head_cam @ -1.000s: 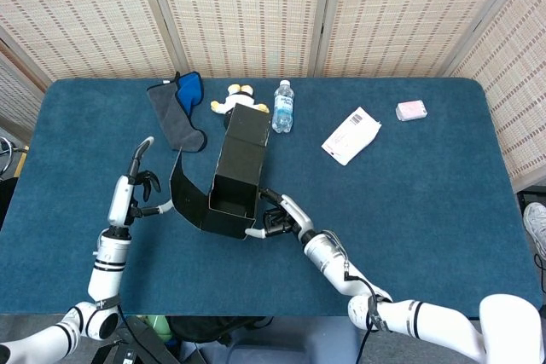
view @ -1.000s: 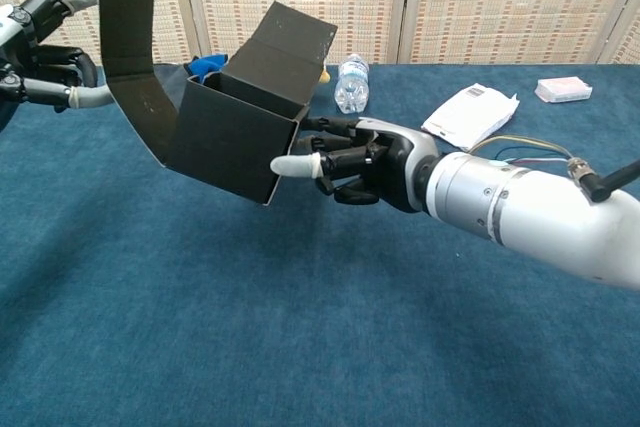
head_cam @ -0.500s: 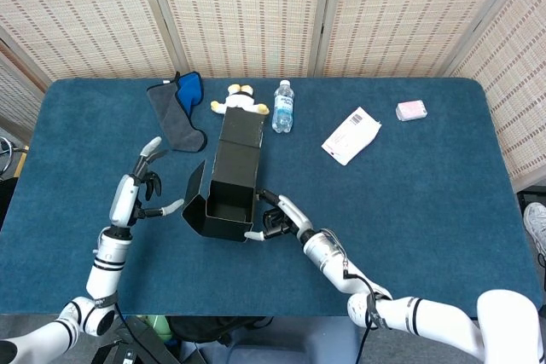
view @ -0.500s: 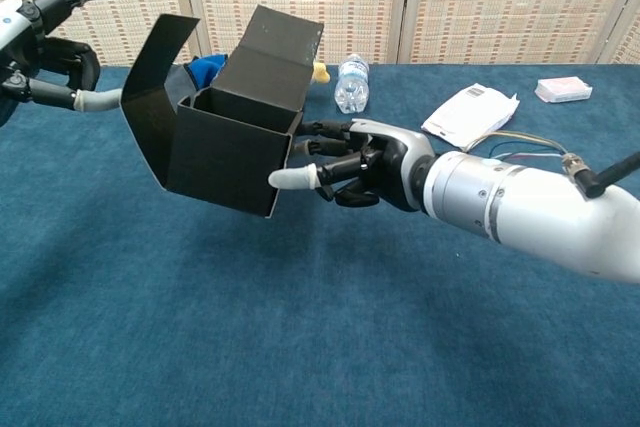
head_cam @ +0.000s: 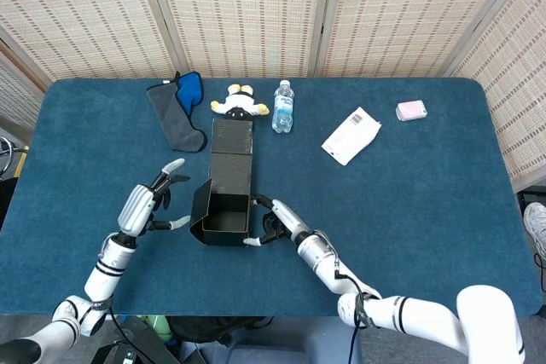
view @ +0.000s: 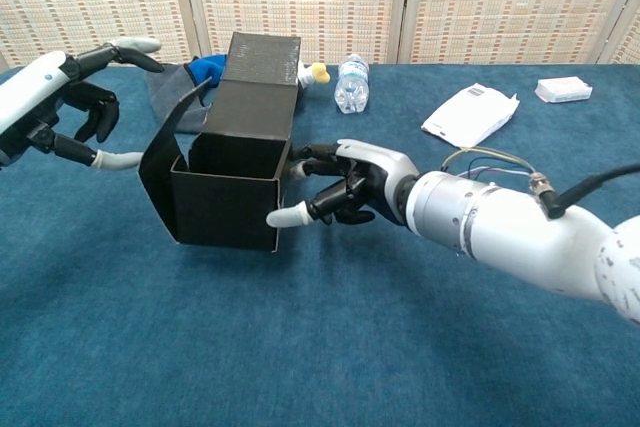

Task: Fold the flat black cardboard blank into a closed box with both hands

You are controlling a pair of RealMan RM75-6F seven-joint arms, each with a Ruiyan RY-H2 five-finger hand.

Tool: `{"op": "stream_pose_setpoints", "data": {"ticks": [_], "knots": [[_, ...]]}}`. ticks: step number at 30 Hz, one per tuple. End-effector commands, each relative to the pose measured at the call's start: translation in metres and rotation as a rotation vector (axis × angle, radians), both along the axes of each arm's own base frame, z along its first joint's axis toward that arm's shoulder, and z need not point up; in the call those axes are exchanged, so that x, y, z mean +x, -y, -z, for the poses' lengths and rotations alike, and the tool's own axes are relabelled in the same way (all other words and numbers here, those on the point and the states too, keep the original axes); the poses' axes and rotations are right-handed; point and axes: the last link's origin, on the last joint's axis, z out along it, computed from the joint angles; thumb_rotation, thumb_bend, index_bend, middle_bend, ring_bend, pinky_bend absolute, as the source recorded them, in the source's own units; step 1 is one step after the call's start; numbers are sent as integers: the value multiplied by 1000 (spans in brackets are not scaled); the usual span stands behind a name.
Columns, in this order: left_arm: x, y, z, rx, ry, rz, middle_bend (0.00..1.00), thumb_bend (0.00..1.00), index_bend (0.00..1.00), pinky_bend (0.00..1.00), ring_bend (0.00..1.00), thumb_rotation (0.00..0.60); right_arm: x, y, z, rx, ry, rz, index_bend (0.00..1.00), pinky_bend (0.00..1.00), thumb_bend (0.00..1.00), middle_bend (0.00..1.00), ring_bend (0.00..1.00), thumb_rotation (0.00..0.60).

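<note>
The black cardboard box point(head_cam: 226, 183) is held lengthwise low over the blue table point(head_cam: 426, 228), its open top facing up. In the chest view the box point(view: 240, 137) has its left side flap point(view: 160, 162) standing ajar and its long top panel reaching back. My right hand point(view: 345, 187) holds the box's right wall, fingers at the upper edge and thumb at the lower front corner; the head view shows the same right hand point(head_cam: 269, 221). To the left my left hand point(view: 65, 102) has its fingers spread, thumb tip close by the flap, holding nothing; in the head view that left hand point(head_cam: 153, 204) is beside the box.
Behind the box stand a water bottle point(head_cam: 283, 106), a plush toy point(head_cam: 240, 100) and a grey and blue cloth point(head_cam: 177, 108). A white packet point(head_cam: 351, 135) and a small pink box point(head_cam: 411, 110) lie at the back right.
The box has come down from a tilted, raised pose toward the table. Its left flap has swung inward. My left hand has dropped lower and nearer to me.
</note>
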Motion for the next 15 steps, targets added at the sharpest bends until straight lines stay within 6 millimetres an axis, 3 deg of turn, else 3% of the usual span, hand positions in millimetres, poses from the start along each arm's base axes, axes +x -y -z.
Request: {"op": "stream_pose_setpoints", "data": {"ticks": [1,6,11,15], "knots": [[0,1,5,1,0,2,111,95,241,817,713,600,1,-1,7,-34,-31,-17,358,1000,345,402,747,600],[-2,3,10,12,-17,2,158,95,248,818,731,600,1,-4,13,-57,-49,-22,358,1000,344,402,747,600],[-5,7,13,15,-85,39,265,95,359,821,762,600,0,-5,17,-75,-63,-23,359,1000,345,402,747,600],[-7,9,13,21,-127,71,288,95,407,821,779,600,-1,-6,20,-74,-74,-26,360,1000,345,403,747,600]]}}
